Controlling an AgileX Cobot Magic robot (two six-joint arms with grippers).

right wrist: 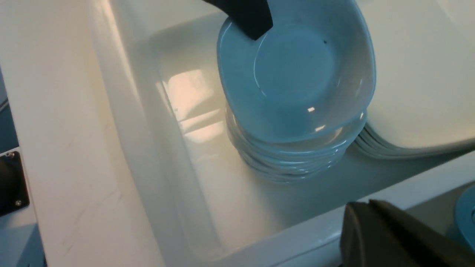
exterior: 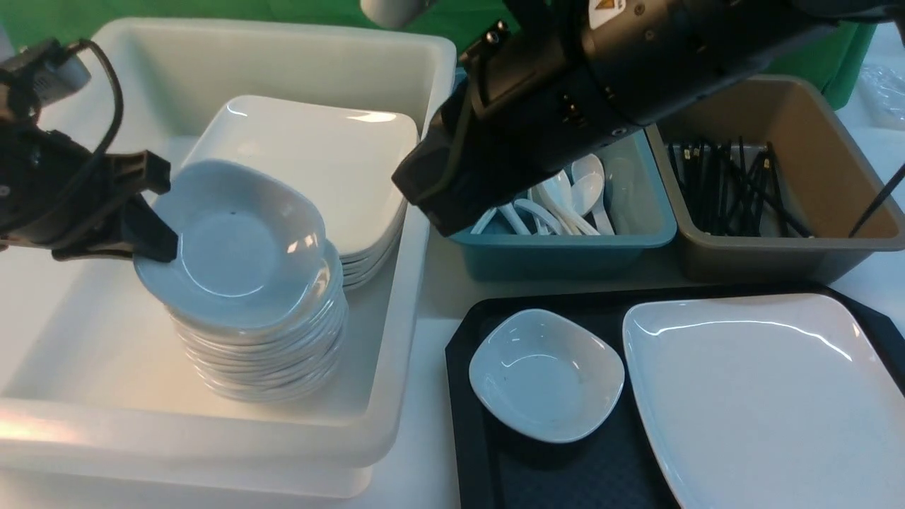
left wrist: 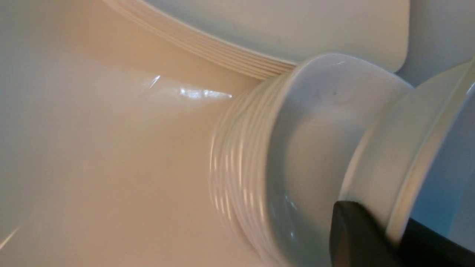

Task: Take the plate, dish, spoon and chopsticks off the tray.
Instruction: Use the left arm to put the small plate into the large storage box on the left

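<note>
While my left gripper (exterior: 145,227) is clamping a dish (exterior: 240,244) tilted over the stack (exterior: 272,357), I am judging that lowering and letting go comes next; my right gripper (right wrist: 389,237) is hanging closed, apparently empty; a second dish (exterior: 544,375) and the plate (exterior: 763,396) are lying on the tray (exterior: 466,431).

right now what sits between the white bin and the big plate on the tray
In the front view, a small white dish lies there on the black tray, beside the plate.

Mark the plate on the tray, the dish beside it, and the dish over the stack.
plate (exterior: 771,396), front view, middle of its flat face.
tray dish (exterior: 546,375), front view, centre of its well.
held dish (exterior: 228,254), front view, centre of its well.
</note>
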